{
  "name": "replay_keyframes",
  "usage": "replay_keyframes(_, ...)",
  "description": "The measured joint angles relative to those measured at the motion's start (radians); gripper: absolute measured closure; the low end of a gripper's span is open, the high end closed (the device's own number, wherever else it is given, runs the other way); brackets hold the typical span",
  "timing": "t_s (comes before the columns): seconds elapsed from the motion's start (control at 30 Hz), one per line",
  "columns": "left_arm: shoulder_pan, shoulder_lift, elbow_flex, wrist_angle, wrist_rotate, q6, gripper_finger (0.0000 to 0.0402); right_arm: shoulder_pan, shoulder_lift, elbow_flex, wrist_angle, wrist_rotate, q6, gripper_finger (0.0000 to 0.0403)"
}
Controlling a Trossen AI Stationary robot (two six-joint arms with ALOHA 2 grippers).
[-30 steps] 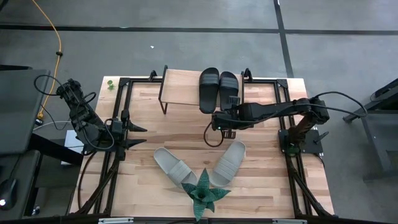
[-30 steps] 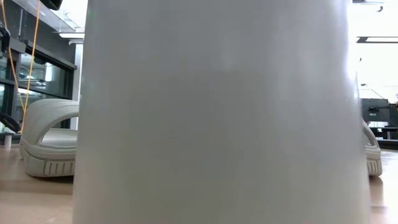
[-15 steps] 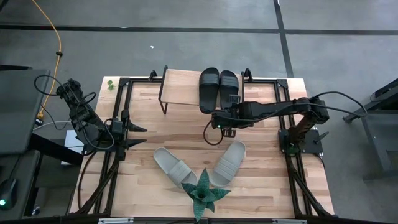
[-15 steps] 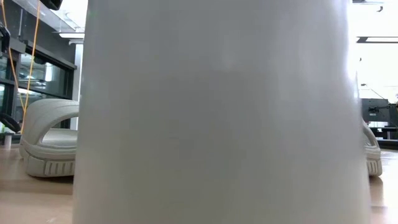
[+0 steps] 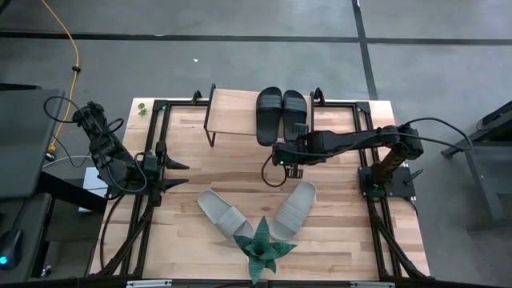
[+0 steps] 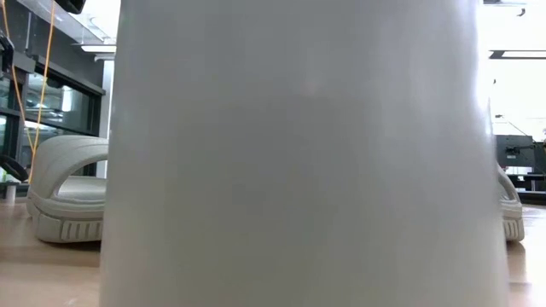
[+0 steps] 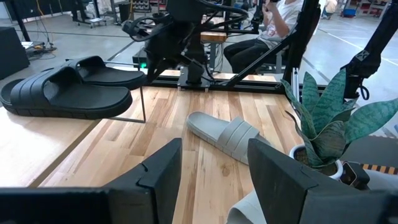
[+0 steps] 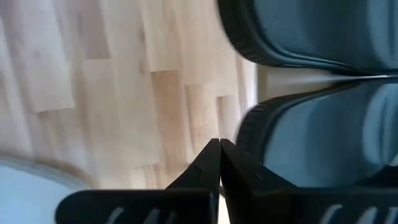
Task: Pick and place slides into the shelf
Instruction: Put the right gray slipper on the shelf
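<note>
Two black slides (image 5: 270, 116) (image 5: 294, 112) lie side by side, soles down, on the right end of the shelf's plank top (image 5: 234, 112); the left wrist view also shows the black slides (image 7: 68, 93). Two pale beige slides (image 5: 226, 214) (image 5: 294, 210) lie on the table near the plant. My right gripper (image 5: 278, 157) is shut with nothing between its fingers; it hangs just in front of the black slides' near ends (image 8: 298, 155), pointing down at a slant. My left gripper (image 5: 178, 175) waits open at the table's left side.
A green spiky plant (image 5: 262, 250) in a white pot (image 6: 299, 153) stands at the table's near edge and blocks most of the low view. The left half of the shelf top is bare. A person (image 7: 280, 18) sits beyond the table's right side.
</note>
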Motion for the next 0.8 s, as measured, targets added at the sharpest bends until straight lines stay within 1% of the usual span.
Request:
replay_keyframes(0.23,0.000,0.000,0.000,0.000,0.000,0.000,0.0232,0.046,0.000,0.000,0.011,-0.021,0.006,0.0403)
replay_keyframes(0.37,0.000,0.000,0.000,0.000,0.000,0.000,0.0231,0.081,0.000,0.000,0.056,-0.022,-0.007,0.0403)
replay_keyframes(0.47,0.000,0.000,0.000,0.000,0.000,0.000,0.0231,0.108,0.000,0.000,0.097,-0.020,-0.046,0.0403)
replay_keyframes(0.6,0.000,0.000,0.000,0.000,0.000,0.000,0.0232,0.138,0.000,0.000,0.126,0.028,-0.061,0.0403)
replay_keyframes(0.8,0.000,0.000,0.000,-0.002,0.000,0.000,0.0232,0.175,0.000,0.000,0.148,0.086,-0.017,0.0403)
